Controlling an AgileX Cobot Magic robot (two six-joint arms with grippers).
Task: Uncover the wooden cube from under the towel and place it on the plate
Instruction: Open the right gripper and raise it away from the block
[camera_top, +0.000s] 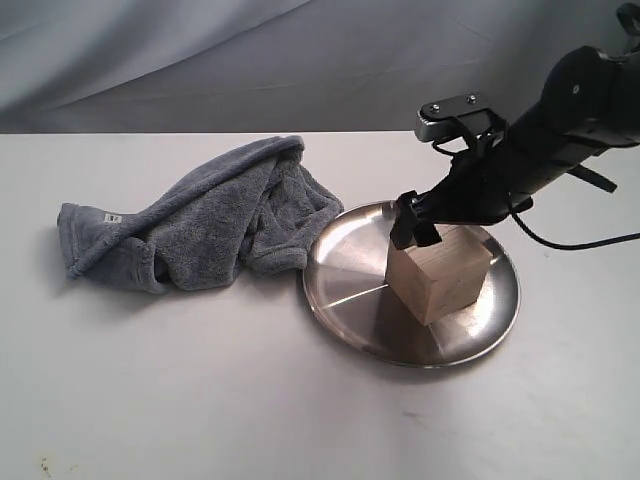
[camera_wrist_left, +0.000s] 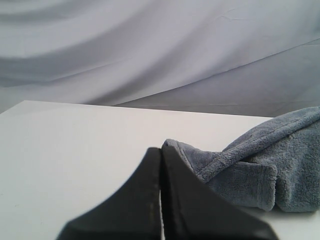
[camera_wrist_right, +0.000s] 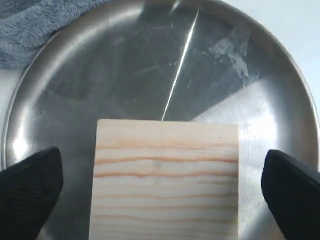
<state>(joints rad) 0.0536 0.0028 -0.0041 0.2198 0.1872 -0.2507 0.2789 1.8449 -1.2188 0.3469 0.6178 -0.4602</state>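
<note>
One wooden cube (camera_top: 440, 272) on one plate (camera_top: 340, 285), one towel (camera_top: 210, 220) at its rim.

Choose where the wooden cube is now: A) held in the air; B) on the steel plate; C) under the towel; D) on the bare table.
B: the wooden cube rests on the plate, and the right fingers stand open on both sides, apart from it.

White table (camera_top: 200, 400) under a crumpled blue-grey towel (camera_top: 200, 225) and, right against it, a shiny steel plate (camera_top: 350, 260).
</note>
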